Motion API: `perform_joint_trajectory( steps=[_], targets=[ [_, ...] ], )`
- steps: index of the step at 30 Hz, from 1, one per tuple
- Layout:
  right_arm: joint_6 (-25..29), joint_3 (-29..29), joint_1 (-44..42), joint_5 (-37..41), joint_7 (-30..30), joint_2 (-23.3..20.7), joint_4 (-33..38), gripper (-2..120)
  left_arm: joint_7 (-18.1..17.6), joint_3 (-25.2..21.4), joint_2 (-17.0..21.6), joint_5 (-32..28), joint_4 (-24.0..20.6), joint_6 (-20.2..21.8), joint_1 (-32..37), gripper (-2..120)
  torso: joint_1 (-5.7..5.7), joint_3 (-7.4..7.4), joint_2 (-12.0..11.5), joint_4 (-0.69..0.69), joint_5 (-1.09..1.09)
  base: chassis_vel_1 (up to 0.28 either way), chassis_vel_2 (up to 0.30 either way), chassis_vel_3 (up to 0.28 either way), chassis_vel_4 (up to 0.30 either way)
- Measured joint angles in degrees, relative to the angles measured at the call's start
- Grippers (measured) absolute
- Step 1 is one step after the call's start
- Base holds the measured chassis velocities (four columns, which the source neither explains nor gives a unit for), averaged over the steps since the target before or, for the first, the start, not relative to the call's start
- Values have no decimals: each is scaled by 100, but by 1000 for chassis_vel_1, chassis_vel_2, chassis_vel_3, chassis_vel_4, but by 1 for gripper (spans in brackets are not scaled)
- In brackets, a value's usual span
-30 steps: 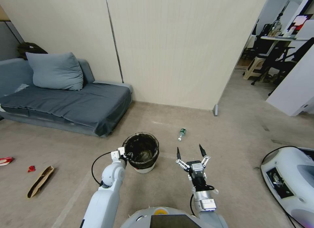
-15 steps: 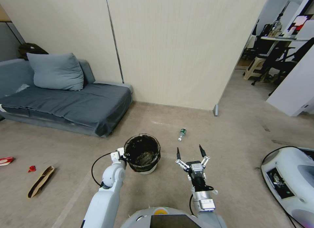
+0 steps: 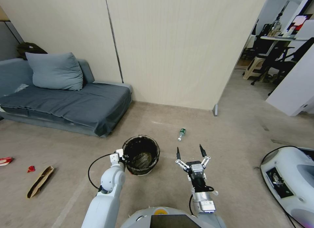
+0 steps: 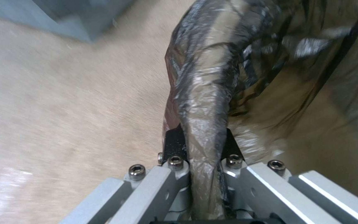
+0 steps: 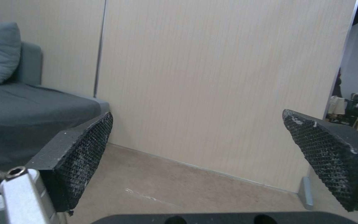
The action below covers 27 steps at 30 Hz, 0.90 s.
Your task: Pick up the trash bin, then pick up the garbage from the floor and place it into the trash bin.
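1 trash bin [image 3: 141, 155] sits in front of the robot, lined with a crinkled dark bag folded over its rim, and it serves here as the landmark. The left gripper [image 3: 121, 155] is at the bin's left rim; in the left wrist view its 2 fingers [image 4: 175, 146] are clamped on the bag-covered rim [image 4: 206, 102], 1 on each side. The bin leans a little, its white base just visible below the bag.

The right gripper [image 3: 191, 151] hangs to the right of the bin, apart from it, with its 2 black-tipped fingers spread wide and nothing between them. In the right wrist view the 2 textured pads [image 5: 85, 149] stand far apart, facing the beige wall.

Garbage on the floor, counted: 1 small plastic bottle [image 3: 182, 134] with a green label lies beyond the bin and to its right, ahead of the right gripper. Far to the left of the bin lie 3 more pieces: 1 brown cardboard scrap [image 3: 40, 181], 1 small red scrap [image 3: 31, 169] beside it, and 1 red-and-white wrapper [image 3: 6, 160] at the edge of the head view.

Behind the bin and to its left stands 1 grey sofa [image 3: 65, 102] with 1 grey cushion [image 3: 55, 71] against the wall. To the right of the bin, well apart, is 1 white machine housing [image 3: 291, 179] with a black cable.
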Motion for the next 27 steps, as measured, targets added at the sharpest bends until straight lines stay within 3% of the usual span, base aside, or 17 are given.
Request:
perform_joint_trajectory(
  steps=[5, 7, 16, 27],
  targets=[
    [19, -1, 0, 37, -23, 0, 3, 100, 105, 16, -12, 295, -502, -4, 219, 1, 0, 0, 0, -1, 0, 0, 0, 0, 0],
    [48, 2, -11, 45, -41, 0, 8, 100, 141, 48, -17, 510, -895, -59, 439, 1, 0, 0, 0, -1, 1, 0, 0, 0, 0],
    [116, 39, -57, 96, -69, 0, 55, 100, 27, 173, 148, 961, -2040, -212, 1075, 1, -1, -1, 0, -1, 0, 0, 0, 0, 0],
    [122, 39, -55, 111, -73, 0, 62, 100, -129, 279, 106, 1062, -2335, -356, 1466, 1, 0, -1, 0, -1, -1, 0, 0, 0, 0]
  ],
)
